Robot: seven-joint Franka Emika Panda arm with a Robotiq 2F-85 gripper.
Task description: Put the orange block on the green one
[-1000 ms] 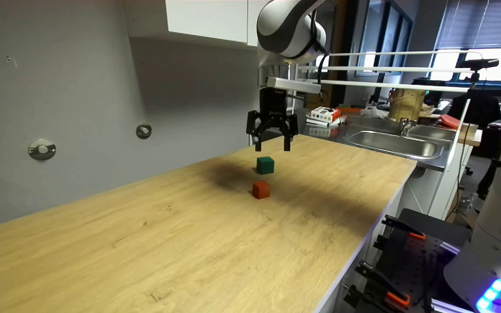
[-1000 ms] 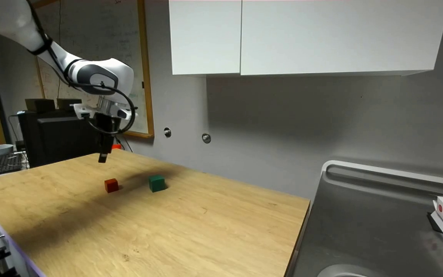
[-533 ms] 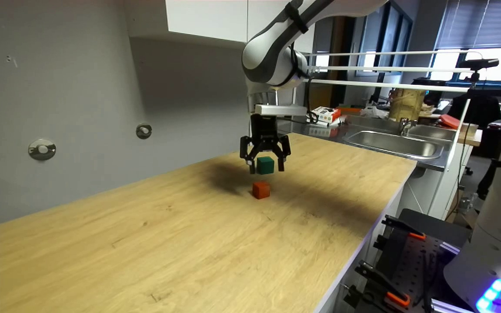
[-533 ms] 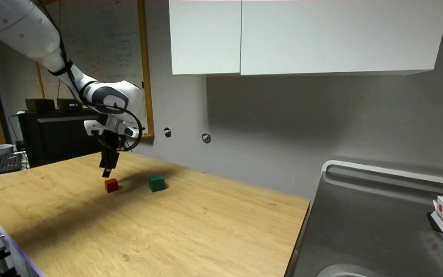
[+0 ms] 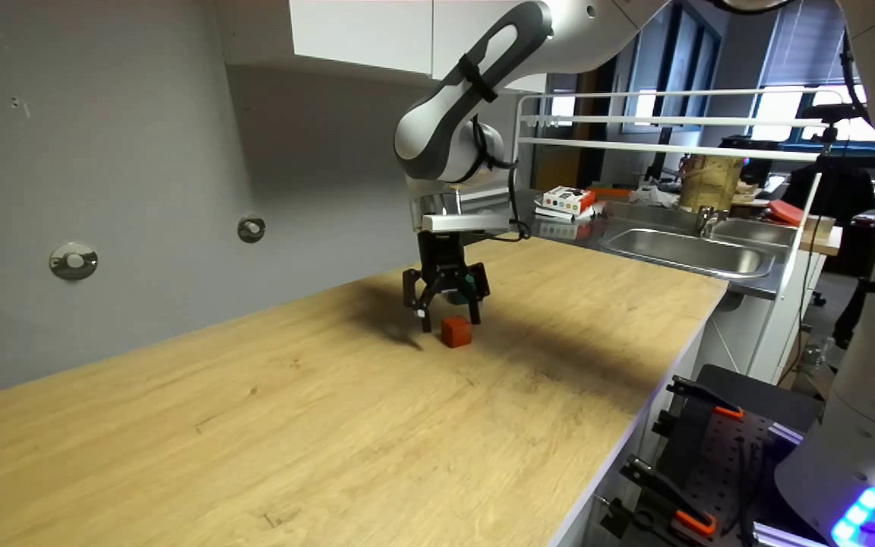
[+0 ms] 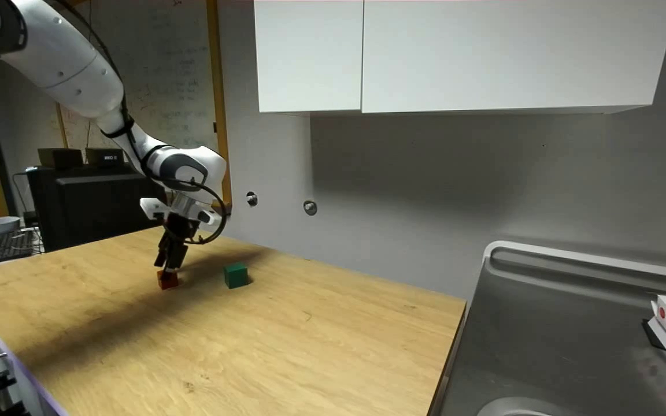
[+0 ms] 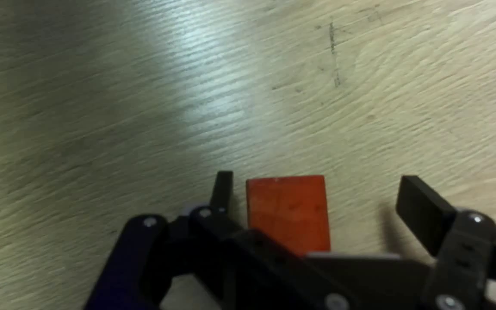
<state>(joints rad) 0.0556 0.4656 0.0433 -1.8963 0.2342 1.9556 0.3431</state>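
1. On the wooden tabletop [image 5: 255,441] sits the orange block [image 7: 289,209], resting flat, its red-orange color plain to me in all three views.
2. On the same wood, near the orange block but apart from it, stands the green block [image 6: 236,276], in full sight in an exterior view.
3. My claw [image 5: 451,323] points down, low over the orange block; in an exterior view it stands partly in front of the green block.
4. My fingers [image 7: 424,213] are spread well apart, with the orange block in the space between them. In the wrist view, a thin strip of wood shows between the block and the finger on the left of the picture, and a much broader strip on the other side. The lower part of the block is hidden there behind my claw.
5. In an exterior view my fingers cover part of the orange block; whether they touch the tabletop, I cannot tell.
6. My arm [image 6: 78,75] slants down to the claw, in sight in both exterior views.
7. Low on my base [image 5: 855,410], a blue light [image 5: 859,518] glows.
8. Against the wall [image 6: 425,190] hangs a white cabinet [image 6: 454,58]; off past an end of the tabletop lie a steel sink [image 5: 684,249] and a small white-and-orange box [image 5: 568,199].
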